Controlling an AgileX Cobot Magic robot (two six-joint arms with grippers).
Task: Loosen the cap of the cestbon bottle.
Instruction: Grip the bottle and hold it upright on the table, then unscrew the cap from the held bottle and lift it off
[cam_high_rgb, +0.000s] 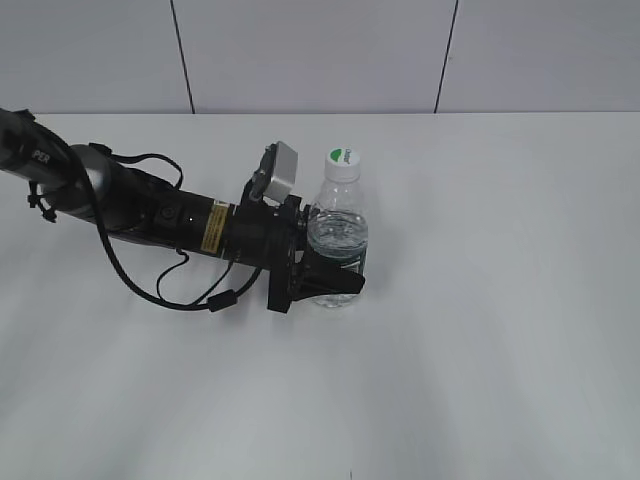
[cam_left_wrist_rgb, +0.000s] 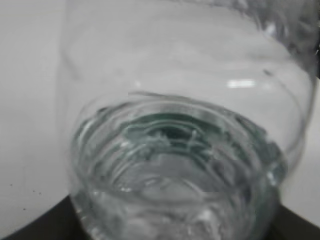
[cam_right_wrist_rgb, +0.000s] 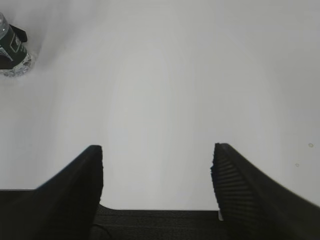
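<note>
White worktop; left claw clamps the slippery, thin-walled bottle low, probably firmly. Right claw open; cap free at upper centre.

Exterior view: set in front of the counter at about chest height, looking down at a slant toward the back wall; moderate range, taking in the left arm and the upright bottle.

Left wrist view: mounted on the left arm, facing along it; pressed very close to the bottle, which fills the frame, blurred.

Right wrist view: mounted above the right end effector, looking forward and down over bare counter; the bottle appears far off at the upper left corner.

Shared: the bottle appears in all three views; the counter in all three.
</note>
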